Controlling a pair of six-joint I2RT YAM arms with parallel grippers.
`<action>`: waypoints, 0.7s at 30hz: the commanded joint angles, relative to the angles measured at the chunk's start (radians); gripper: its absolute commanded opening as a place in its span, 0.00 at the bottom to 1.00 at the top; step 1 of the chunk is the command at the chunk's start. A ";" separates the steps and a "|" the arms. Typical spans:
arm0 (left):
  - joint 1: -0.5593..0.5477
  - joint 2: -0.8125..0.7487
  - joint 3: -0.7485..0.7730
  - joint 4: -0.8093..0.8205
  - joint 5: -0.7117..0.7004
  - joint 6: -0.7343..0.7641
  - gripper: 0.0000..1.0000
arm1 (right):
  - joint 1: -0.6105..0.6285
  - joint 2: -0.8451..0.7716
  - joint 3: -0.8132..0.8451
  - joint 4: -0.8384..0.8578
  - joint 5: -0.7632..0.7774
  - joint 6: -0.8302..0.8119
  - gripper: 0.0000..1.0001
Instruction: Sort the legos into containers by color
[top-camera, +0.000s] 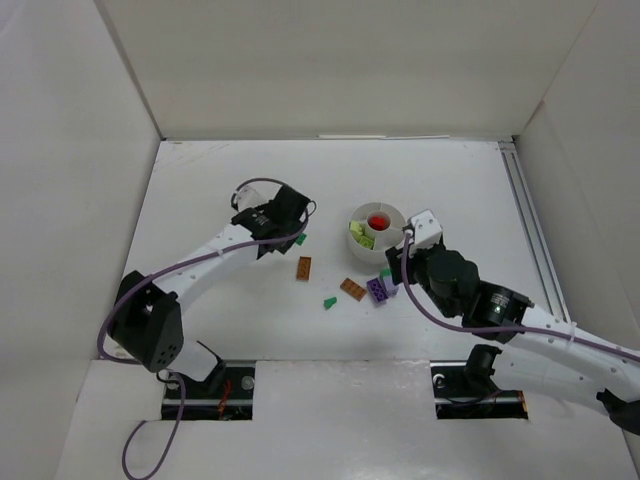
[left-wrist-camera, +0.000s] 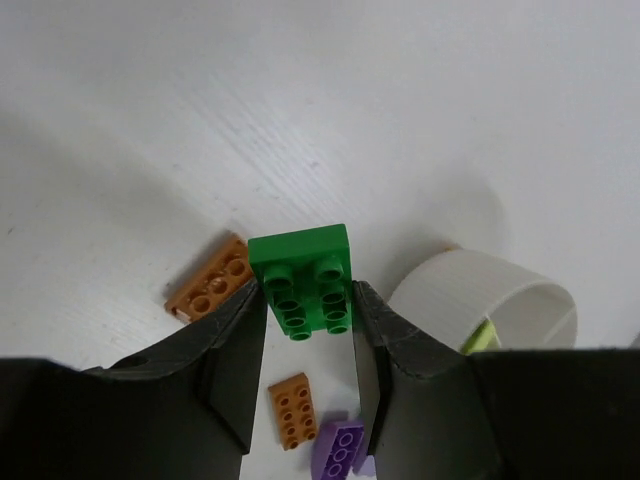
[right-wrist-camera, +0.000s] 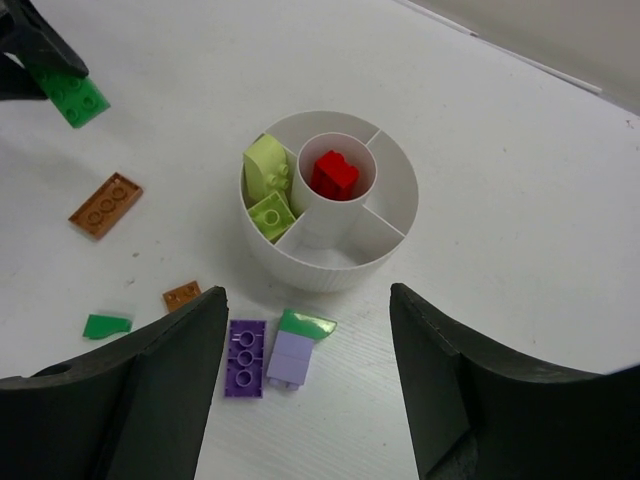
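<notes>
My left gripper is shut on a green brick and holds it above the table, left of the tub; the brick also shows in the right wrist view. The round white tub holds a red brick in its centre circle and yellow-green bricks in its left compartment. My right gripper is open and empty over a purple plate and a lilac brick capped by a green wedge, just in front of the tub.
On the table lie an orange plate, a small orange brick and a green wedge, between the two grippers. White walls enclose the table on the left, back and right.
</notes>
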 joint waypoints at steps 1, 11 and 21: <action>-0.053 -0.010 0.092 0.181 -0.135 0.363 0.07 | 0.002 -0.019 -0.003 0.034 0.064 -0.006 0.71; -0.102 0.036 0.066 0.820 -0.048 1.027 0.13 | 0.002 -0.039 -0.012 0.025 0.197 0.005 0.73; -0.102 0.298 0.276 0.848 0.228 1.221 0.11 | 0.002 -0.048 -0.021 0.013 0.304 0.005 0.76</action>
